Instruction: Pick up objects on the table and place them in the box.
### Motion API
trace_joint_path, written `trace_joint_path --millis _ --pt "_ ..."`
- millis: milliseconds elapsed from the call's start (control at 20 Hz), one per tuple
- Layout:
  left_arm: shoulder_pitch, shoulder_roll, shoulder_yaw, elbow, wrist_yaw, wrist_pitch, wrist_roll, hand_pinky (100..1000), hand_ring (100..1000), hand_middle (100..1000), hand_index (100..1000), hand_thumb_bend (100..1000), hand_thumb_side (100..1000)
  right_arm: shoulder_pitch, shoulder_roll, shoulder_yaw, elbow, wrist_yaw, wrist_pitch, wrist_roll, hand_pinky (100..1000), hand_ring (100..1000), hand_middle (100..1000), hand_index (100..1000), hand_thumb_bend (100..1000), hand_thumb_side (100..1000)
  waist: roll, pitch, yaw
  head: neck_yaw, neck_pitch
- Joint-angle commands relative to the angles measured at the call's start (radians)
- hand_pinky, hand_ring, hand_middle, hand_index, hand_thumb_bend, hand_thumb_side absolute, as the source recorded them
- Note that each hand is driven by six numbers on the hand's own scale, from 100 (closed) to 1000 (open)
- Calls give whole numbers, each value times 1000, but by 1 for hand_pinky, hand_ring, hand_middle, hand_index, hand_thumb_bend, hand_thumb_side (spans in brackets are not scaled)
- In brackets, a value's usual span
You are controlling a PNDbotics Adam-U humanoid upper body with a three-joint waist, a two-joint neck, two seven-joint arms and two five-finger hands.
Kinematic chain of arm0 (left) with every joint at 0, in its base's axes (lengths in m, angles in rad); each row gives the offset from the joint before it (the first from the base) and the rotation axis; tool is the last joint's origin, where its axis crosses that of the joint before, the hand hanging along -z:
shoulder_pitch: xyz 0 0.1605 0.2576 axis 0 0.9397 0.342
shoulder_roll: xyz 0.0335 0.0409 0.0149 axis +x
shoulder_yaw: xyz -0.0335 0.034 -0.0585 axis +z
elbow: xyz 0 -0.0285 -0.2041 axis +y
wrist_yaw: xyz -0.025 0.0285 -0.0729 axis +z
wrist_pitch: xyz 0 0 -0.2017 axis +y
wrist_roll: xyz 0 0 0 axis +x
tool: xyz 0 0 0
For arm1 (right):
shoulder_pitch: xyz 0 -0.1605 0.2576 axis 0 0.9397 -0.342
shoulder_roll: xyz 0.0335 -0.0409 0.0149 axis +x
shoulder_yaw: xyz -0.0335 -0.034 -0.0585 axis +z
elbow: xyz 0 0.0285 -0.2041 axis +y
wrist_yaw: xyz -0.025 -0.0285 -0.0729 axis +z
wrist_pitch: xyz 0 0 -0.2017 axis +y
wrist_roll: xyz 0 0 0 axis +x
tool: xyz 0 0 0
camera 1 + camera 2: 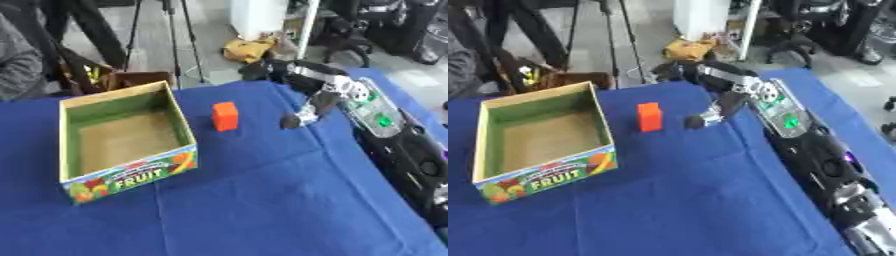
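Right arm (798,135) extended across the right side of the blue-covered table (262,200), running from the lower right corner up toward the far edge, black with silver joints and a small green light on the forearm. Right hand (306,112) at the end of the arm, held level, its fingertips (291,121) well above the cloth and not touching it. Whether the fingers are spread or curled cannot be told, and nothing is seen held in them. Left hand outside both views.

One orange block (225,116) stands upright on the cloth, between the box and the right hand, lower than the fingertips and apart from them. It is the only loose object seen on the table.

One cardboard box (131,180), open at the top, sits on the left part of the table, near the block without touching it. Its front wall bears a printed fruit picture and the word FRUIT; the inner walls are green and the floor plain brown. Nothing can be seen lying inside it.
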State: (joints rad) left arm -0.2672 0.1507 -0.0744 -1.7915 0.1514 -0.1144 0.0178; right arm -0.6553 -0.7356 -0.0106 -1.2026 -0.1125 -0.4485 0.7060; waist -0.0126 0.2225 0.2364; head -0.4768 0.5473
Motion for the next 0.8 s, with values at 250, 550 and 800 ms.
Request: trace_joint_path --millis 250,550,800 --pt "-24 26 -24 -21 16 -8 -60 452 823 448 628 540 815 -78 -25 -79 236 110 -269 197 1000 1000 988 891 721 479 2 -17 55 -94 -27" --pt "-26 24 -32 -20 24 -9 -83 451 823 449 629 541 816 -128 0 -97 342 275 -316 117 1000 1000 988 897 716 445 9 -14 95 -140 -34" --pt "-29 18 -36 -20 28 -9 -91 451 824 449 630 540 817 -128 18 -93 375 385 -341 37 1000 1000 965 895 710 426 11 -10 118 -160 -48"
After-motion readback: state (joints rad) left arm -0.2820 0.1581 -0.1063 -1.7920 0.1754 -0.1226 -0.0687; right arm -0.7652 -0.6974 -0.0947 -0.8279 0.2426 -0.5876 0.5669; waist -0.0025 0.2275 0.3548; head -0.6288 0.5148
